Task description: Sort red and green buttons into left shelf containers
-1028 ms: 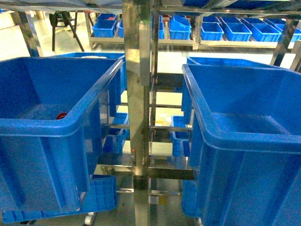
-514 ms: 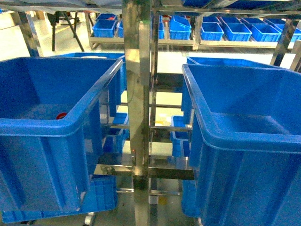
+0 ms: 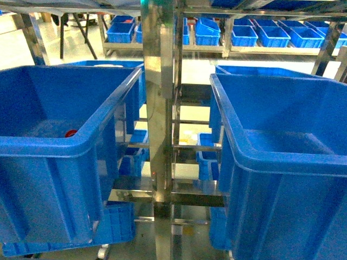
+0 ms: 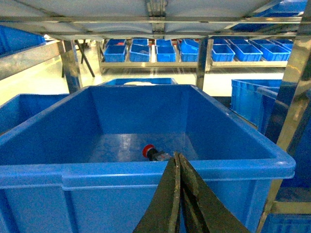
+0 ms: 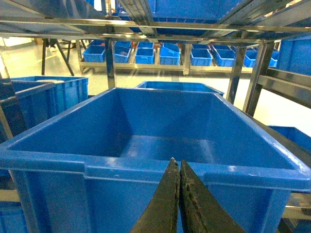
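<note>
Crates: two big ones in front, left crate (image 3: 49,146) and right crate (image 3: 282,157), with a steel post (image 3: 160,108) between them.
Red button (image 4: 148,151): one, on the left crate's floor.
Green buttons: none seen.
Left gripper (image 4: 178,158): jaws closed, empty, outside the near rim.
Right gripper (image 5: 175,162): jaws closed, empty, before the right crate's rim.

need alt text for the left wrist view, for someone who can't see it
A closed dark gripper sits at the bottom centre, in front of the near rim of a large, deep blue crate. On the crate floor lies one small red-capped piece with a dark stub. Behind stand metal shelf posts and rows of smaller blue bins.
</note>
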